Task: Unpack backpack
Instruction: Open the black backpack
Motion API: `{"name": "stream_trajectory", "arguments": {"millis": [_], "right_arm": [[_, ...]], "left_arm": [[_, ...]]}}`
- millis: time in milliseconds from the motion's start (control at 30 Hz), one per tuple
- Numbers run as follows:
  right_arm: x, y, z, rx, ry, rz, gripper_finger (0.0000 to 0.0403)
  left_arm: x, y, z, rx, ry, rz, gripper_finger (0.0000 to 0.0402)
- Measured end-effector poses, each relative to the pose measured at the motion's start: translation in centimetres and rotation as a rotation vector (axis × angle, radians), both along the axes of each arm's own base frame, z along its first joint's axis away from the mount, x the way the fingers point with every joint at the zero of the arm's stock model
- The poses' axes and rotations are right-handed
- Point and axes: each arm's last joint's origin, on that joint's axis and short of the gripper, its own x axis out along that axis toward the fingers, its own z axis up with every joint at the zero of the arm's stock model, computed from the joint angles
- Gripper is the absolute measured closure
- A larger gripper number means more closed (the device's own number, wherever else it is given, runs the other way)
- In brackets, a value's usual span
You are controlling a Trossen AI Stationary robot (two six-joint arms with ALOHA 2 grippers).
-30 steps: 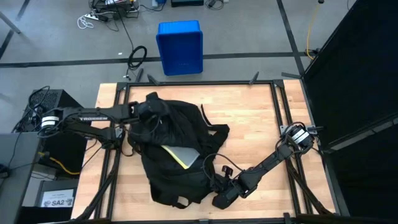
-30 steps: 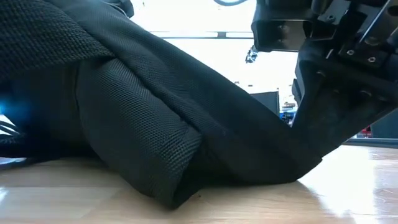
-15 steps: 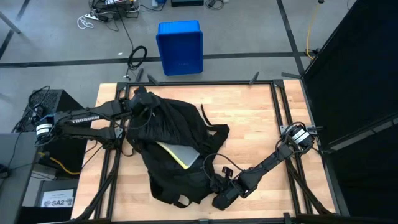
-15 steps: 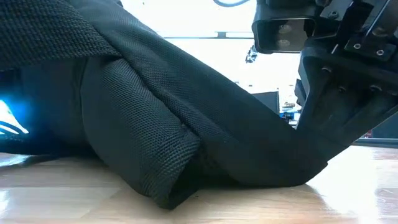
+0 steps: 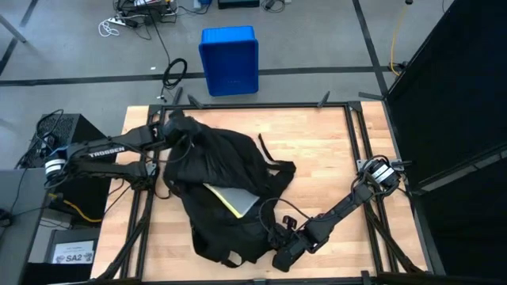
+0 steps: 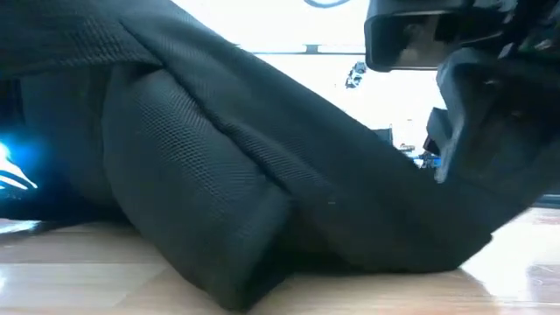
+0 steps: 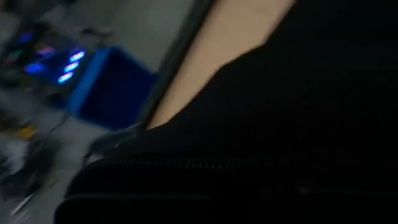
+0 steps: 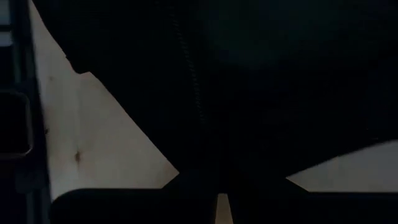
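The backpack (image 5: 226,198) lies mid-table. The left gripper (image 5: 176,125), clenched on its fabric at ten o'clock, and the right gripper (image 5: 283,255), clenched on its five o'clock corner, may tear or drop it if they pull apart.

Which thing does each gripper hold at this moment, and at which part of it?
Both hold the backpack. The left gripper is shut on fabric at its far top edge; the right gripper is shut on its near lower corner.

arms: dark, jointed | left arm (image 5: 111,150): white lettering | right arm (image 5: 348,204): white-and-silver base joint
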Motion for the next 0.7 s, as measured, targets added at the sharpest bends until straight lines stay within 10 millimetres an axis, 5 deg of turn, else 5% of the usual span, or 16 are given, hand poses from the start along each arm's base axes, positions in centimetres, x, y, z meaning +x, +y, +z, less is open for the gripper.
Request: {"name": "stream_trajectory", "arguments": {"millis": [433,700], "right_arm": [[0.3,-0.2,0.0,-0.006,-0.019,-0.008,0.0402],[0.4,-0.1,0.1,-0.007,-0.037,0.011,0.0394]], "left_arm": [[-3.4,-2.0,9.3,0.107,-0.378,-0.133,0.038],[-5.9,-4.3,12.1,0.059,-0.57,-0.372,0.038]]}}
